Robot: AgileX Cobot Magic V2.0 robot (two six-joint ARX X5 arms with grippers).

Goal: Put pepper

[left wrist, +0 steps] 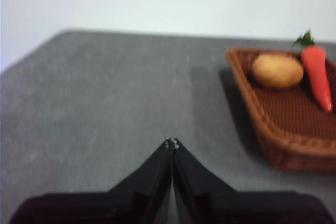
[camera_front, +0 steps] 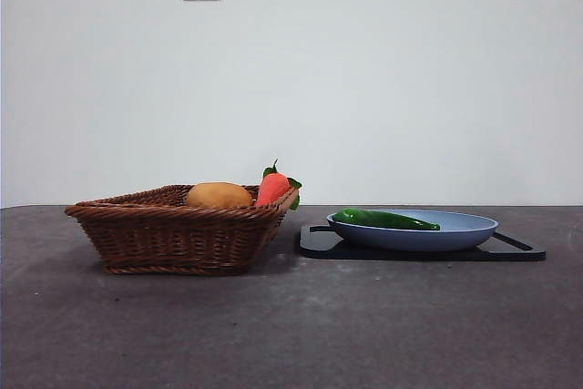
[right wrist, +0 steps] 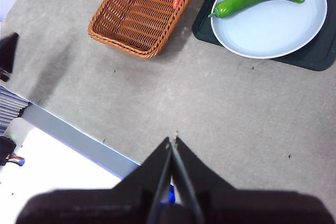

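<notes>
the pepper [camera_front: 384,220] lies flat in the blue plate [camera_front: 474,228], along the side nearest the wicker basket [camera_front: 173,239], thick stem end toward the basket and thin tip out toward the plate's middle. the plate sits on a black tray [camera_front: 515,250], just beside the basket but apart from it. lying on its side in a shallow dish, the pepper is fully exposed from above — nothing leans on it or covers it.

in the basket a yellow-brown potato [camera_front: 219,196] and a red-orange carrot [camera_front: 272,188] are crowded at the end nearest the plate, the carrot propped against the rim with its leaves over the edge. the rest of the basket floor shows bare in the right wrist view, which reads as room for the pepper if the basket is where it belongs; the task line does not name a destination, so that is a guess.

left gripper [left wrist: 171,142] hangs over bare table [camera_front: 291,334] beside the basket, jaws pressed together, holding nothing. right gripper [right wrist: 172,141] sits high and well back from plate and basket, jaws likewise closed and empty. neither is near the pepper — no grasp appears begun. the right arm looks better placed, since its view takes in the whole plate; it would need to open before coming down across the pepper's thick middle.
</notes>
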